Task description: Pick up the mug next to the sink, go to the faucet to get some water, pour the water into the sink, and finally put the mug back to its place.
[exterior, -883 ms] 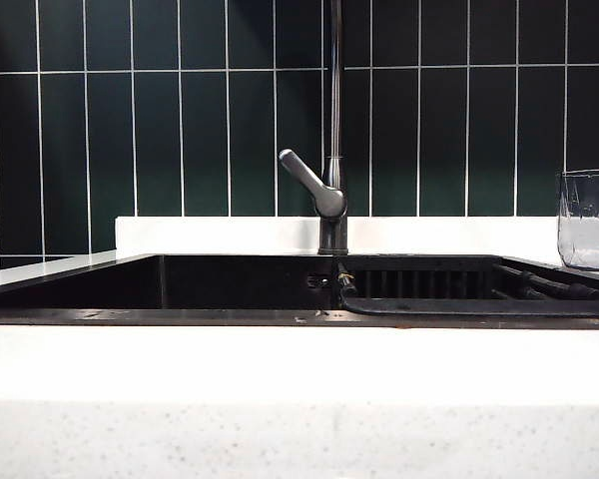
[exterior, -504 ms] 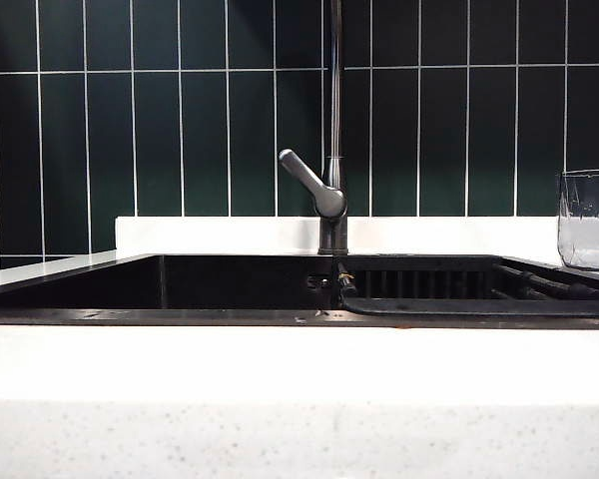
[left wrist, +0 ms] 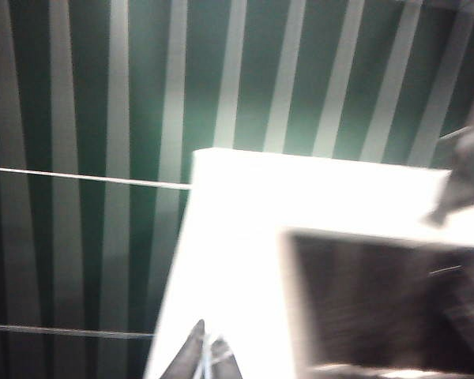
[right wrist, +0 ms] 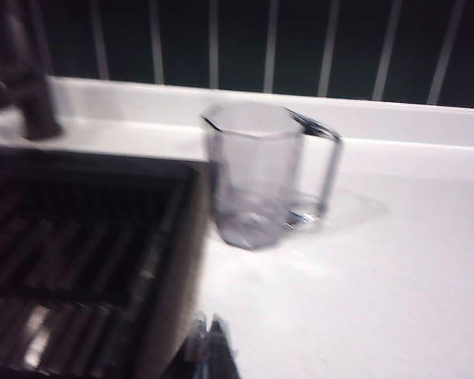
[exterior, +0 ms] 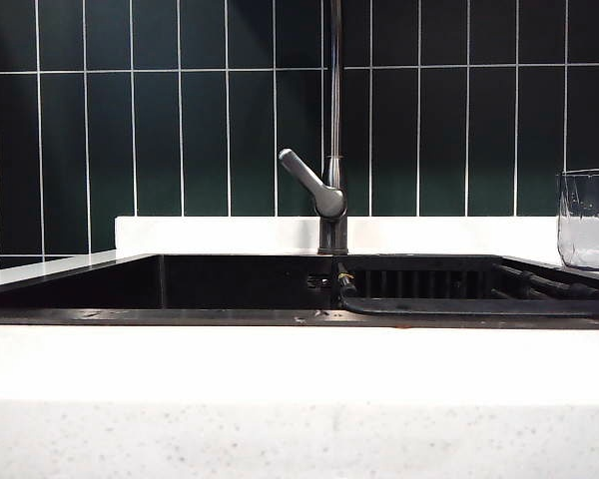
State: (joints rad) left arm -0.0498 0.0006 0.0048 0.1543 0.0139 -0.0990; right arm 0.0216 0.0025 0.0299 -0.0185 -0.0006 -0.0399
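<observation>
Both grippers are shut and empty: left gripper (left wrist: 204, 357) over the counter (left wrist: 245, 237), right gripper (right wrist: 207, 341) near the mug (right wrist: 257, 174), beside the sink (right wrist: 79, 237).

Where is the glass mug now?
The mug stands upright on the white countertop at the exterior view's right edge, just beside the sink's right rim, far right of the faucet.
</observation>
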